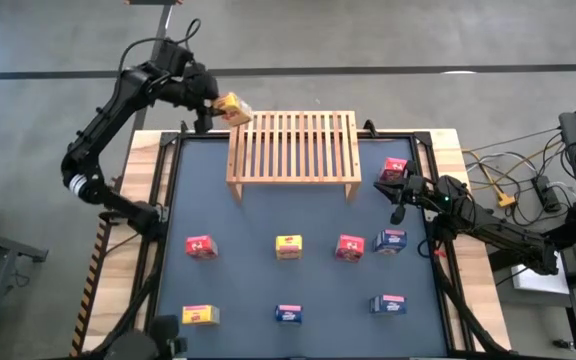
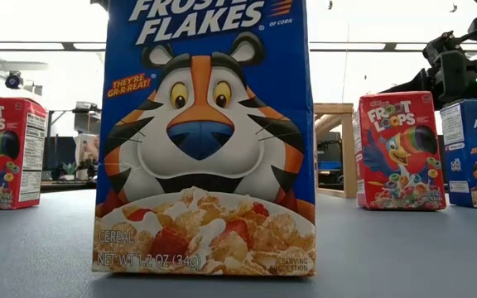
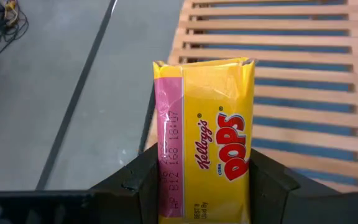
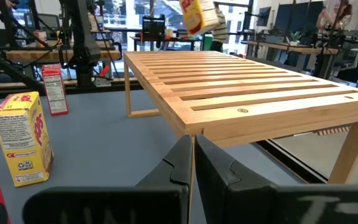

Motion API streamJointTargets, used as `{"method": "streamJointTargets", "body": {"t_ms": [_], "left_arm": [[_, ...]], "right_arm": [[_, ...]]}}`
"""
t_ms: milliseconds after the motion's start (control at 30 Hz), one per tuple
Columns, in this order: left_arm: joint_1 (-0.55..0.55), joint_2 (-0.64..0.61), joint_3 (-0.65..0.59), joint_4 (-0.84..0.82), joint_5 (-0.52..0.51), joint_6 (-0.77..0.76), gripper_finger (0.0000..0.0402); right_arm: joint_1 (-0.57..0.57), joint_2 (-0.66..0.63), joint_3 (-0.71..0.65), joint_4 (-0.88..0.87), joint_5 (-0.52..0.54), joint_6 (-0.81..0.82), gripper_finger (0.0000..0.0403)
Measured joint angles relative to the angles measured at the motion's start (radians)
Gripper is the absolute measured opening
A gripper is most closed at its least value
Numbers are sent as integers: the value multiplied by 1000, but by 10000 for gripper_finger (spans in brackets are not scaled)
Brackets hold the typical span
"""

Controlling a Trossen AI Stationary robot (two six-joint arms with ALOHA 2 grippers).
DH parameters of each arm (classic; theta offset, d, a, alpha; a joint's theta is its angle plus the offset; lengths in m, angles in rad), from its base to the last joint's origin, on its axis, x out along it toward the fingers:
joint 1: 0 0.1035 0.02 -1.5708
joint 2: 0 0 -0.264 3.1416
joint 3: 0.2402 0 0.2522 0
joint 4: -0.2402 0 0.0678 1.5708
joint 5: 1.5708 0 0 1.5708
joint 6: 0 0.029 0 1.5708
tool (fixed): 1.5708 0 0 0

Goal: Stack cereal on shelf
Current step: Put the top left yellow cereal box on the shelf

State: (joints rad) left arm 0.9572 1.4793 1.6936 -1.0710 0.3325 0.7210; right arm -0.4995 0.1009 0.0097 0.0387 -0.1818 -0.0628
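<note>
Jaws of the left gripper (image 1: 220,106) clamp a small yellow cardboard Corn Pops box (image 1: 233,108), long axis tilted, just off the light wooden slatted rack's (image 1: 293,148) far-left corner; the right gripper (image 1: 396,187), fingers together, waits beside its right leg.

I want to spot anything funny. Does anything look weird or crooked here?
One thing: the yellow cereal box hangs tilted in the left claw off the shelf's far left corner, not on its slats. The boxes on the table stand upright.
</note>
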Motion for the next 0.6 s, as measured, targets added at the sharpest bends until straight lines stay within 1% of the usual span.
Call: {"method": "streamJointTargets", "body": {"t_ms": [67, 167, 333, 433, 600], "left_arm": [[-1, 50, 56, -13, 0, 5, 157], [-1, 129, 154, -84, -1, 46, 157], [-1, 281, 340, -287, -11, 107, 157], [-1, 359, 451, -380, -11, 130, 157], [-1, 424, 561, -373, -9, 133, 157]], "right_arm": [[0, 0, 0, 0, 0, 0, 9], [0, 0, 0, 0, 0, 0, 9], [0, 0, 0, 0, 0, 0, 9], [0, 0, 0, 0, 0, 0, 9], [0, 0, 0, 0, 0, 0, 9]]}}
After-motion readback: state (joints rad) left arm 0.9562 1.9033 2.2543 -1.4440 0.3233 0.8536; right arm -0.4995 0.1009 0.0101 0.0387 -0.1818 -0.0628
